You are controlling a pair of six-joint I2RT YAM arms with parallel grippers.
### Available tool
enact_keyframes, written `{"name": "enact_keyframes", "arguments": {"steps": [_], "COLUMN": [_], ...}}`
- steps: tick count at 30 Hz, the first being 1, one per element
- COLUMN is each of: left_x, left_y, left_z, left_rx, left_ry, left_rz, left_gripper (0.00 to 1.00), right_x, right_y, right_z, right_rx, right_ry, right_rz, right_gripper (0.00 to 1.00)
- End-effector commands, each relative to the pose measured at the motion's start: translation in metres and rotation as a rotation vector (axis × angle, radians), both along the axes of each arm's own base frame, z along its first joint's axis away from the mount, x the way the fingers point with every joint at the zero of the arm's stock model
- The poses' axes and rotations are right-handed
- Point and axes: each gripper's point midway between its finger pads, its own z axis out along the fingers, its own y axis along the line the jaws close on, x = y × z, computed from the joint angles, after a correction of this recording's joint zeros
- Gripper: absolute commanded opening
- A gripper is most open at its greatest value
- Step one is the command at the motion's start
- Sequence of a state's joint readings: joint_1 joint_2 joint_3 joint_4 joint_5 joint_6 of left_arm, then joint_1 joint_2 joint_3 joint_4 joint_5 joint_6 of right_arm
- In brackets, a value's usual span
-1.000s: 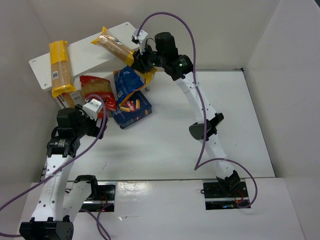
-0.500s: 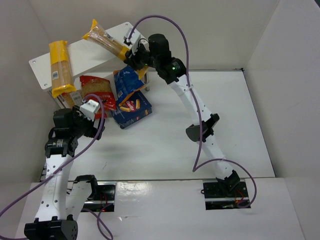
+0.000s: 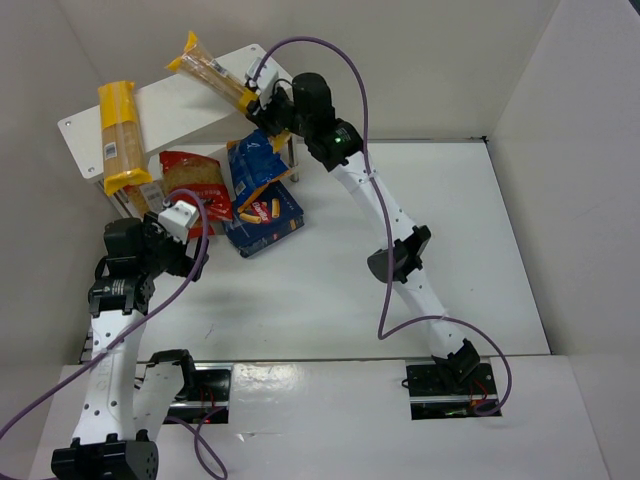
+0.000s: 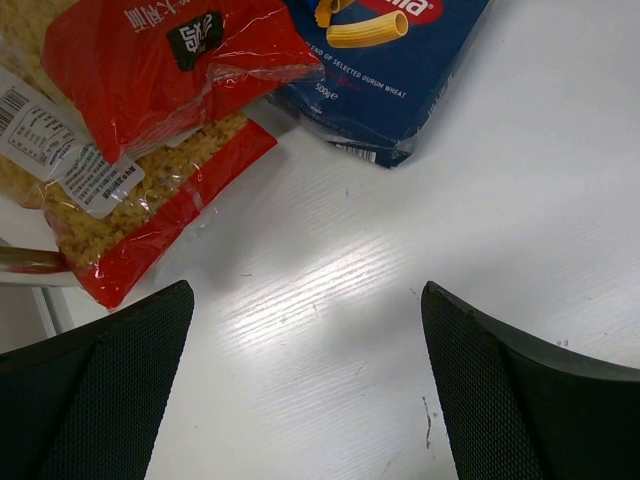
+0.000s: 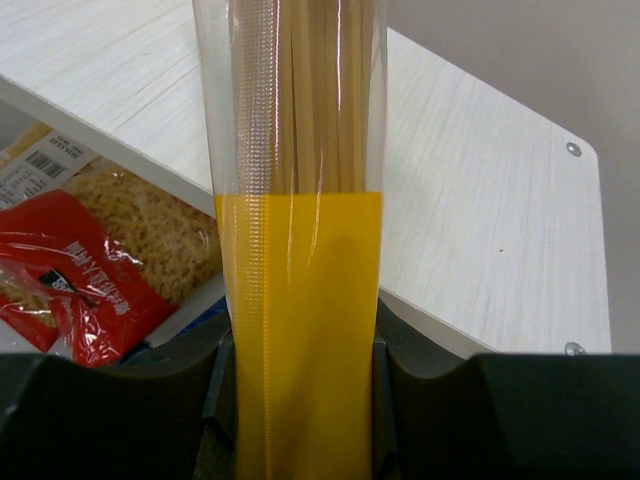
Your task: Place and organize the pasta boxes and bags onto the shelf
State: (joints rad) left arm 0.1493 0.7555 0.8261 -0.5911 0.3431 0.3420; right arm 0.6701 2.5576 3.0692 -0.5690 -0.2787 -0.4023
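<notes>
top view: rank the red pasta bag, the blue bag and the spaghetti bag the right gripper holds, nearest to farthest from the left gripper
1. red pasta bag: just ahead of the left gripper.
2. blue bag: farther back and to the right.
3. spaghetti bag: farthest, above the shelf in the right gripper.

Overhead plus close wrist views share red bag (image 3: 188,180).
</notes>
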Motion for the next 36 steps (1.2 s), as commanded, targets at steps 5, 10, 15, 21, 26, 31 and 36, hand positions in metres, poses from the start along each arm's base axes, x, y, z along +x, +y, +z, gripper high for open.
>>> {"name": "enact_keyframes", "arguments": {"steps": [5,10,15,21,26,31,36], "left_x": [0.001,0.001,0.001,-0.001,-0.001,-0.001,-0.002], "left_y": [-0.004,-0.004,-0.004,-0.004,-0.006,-0.006,-0.006], "left_z": [0.008,0.008,0.008,0.006,0.007,0.007,0.009], "left_rx": [0.004,0.004,0.004,0.003,-0.002,-0.002,0.007], "left_ry": [-0.036,-0.036,-0.036,-0.027,-0.028,-0.028,-0.040], "left_rz": [-0.040,-0.040,-0.040,-0.040,-0.048,-0.048,-0.052], "left_gripper": [1.00,1.00,1.00,1.00,1.00,1.00,1.00], "right_x": [-0.020,-0.019,-0.021,-0.023,-0.024,-0.028,-0.032], "right_y": [-0.011,-0.012,-0.009,-0.007,-0.011,-0.007,-0.010], "right_z": [0.120,0.122,0.123,0.123,0.129,0.134,0.143], "right_rx": [0.227,0.234,0.230,0.222,0.218,0.232,0.247], "right_ry": [-0.302,-0.308,-0.315,-0.327,-0.348,-0.362,-0.378], "right_rz": [-0.014,-0.023,-0.024,-0.036,-0.048,-0.040,-0.040], "right_gripper": [0.03,0.12,0.29,0.46,0.43,0.00,0.00]}}
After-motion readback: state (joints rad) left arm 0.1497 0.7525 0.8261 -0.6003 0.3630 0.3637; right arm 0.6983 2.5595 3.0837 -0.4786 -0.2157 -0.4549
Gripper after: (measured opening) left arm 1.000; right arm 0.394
